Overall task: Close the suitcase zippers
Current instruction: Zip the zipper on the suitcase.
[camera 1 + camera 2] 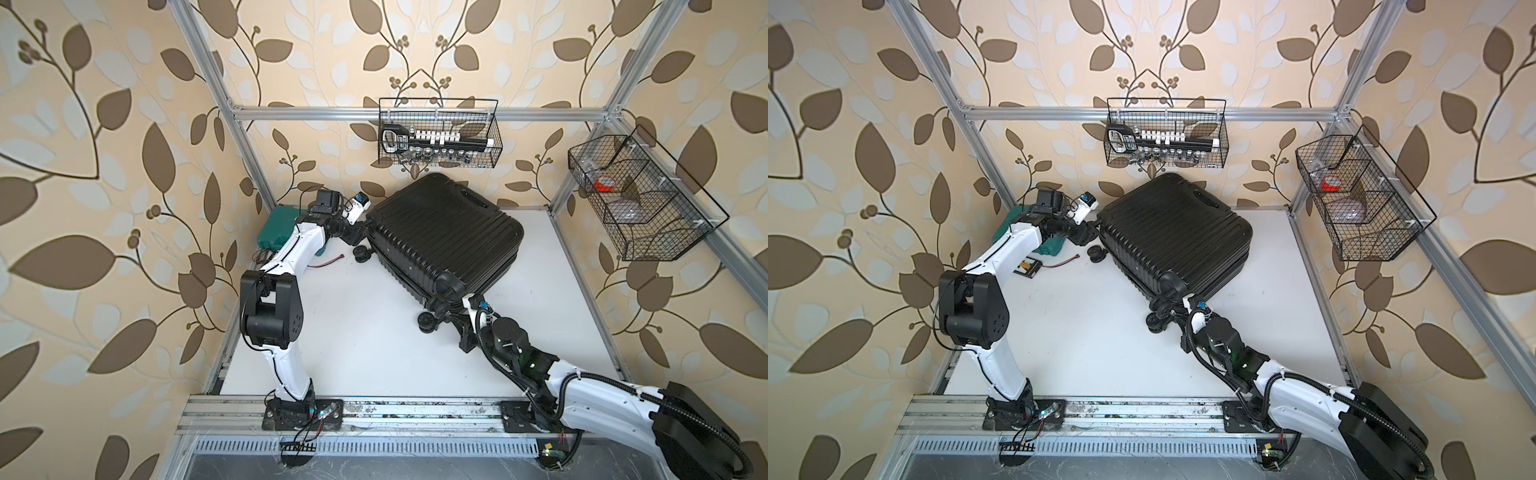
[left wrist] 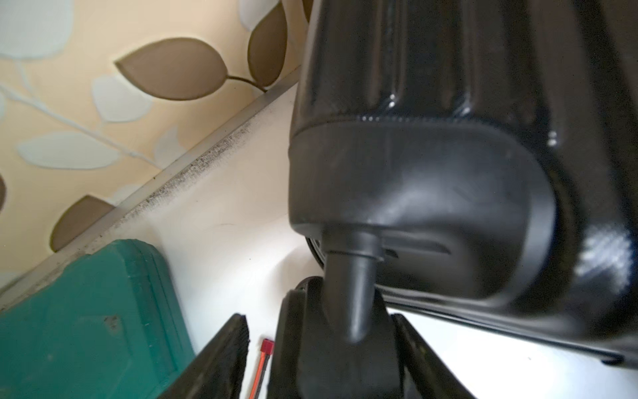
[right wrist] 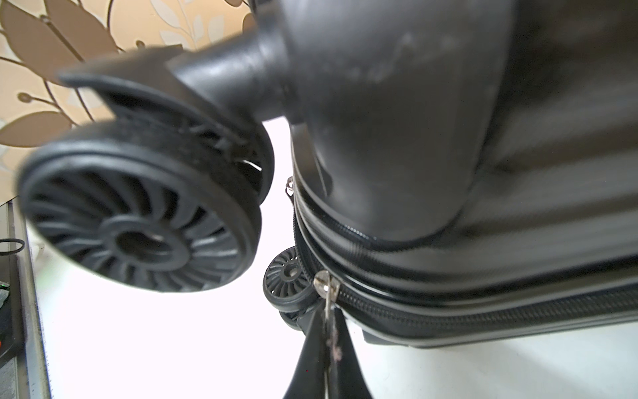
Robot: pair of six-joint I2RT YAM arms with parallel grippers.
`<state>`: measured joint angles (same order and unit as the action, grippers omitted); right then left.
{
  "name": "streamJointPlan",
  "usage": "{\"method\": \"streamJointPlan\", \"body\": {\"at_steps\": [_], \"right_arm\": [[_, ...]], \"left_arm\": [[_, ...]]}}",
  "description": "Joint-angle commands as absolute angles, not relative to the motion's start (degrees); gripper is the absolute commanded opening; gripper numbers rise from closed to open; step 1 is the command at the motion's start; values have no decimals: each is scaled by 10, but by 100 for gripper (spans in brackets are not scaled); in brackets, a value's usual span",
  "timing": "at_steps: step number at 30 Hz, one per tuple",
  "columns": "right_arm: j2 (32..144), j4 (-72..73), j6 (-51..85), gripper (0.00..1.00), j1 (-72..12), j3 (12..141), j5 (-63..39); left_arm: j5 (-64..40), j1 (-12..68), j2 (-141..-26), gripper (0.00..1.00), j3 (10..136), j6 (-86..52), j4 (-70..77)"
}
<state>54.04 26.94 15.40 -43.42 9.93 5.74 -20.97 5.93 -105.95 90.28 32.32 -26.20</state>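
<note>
The black ribbed suitcase [image 1: 440,232] [image 1: 1175,237] lies flat and askew at the back of the white table, its lid down. My left gripper [image 2: 319,319] straddles a caster fork [image 2: 348,276] at the case's left corner. One finger [image 2: 234,345] stands off the fork with a gap and the other finger [image 2: 414,345] lies close against it, so the jaws are open. My right gripper [image 3: 324,311] is at the near corner, shut on the silver zipper pull [image 3: 324,280]. The zipper track [image 3: 483,311] runs off along the rim from there. A large wheel [image 3: 138,221] hangs just beside it.
A teal tool case [image 1: 276,228] [image 2: 86,311] sits behind the left arm by the wall. A red-tipped wire [image 1: 328,262] [image 2: 264,359] lies on the table. Wire baskets [image 1: 438,133] [image 1: 640,199] hang on the back and right frame rails.
</note>
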Motion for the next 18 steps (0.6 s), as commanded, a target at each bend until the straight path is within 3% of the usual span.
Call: {"method": "streamJointPlan", "body": {"at_steps": [1,5,18], "right_arm": [[535,268,160,0,-425,99,86],[536,266,158,0,-424,101,88],[548,285,145,0,-418,103,109]], "left_arm": [[-248,57,-1062,50,924,349,-284],[-238,57,-1040,40,905,326,-302],[-109,69,-776,43,657,119,-284]]}}
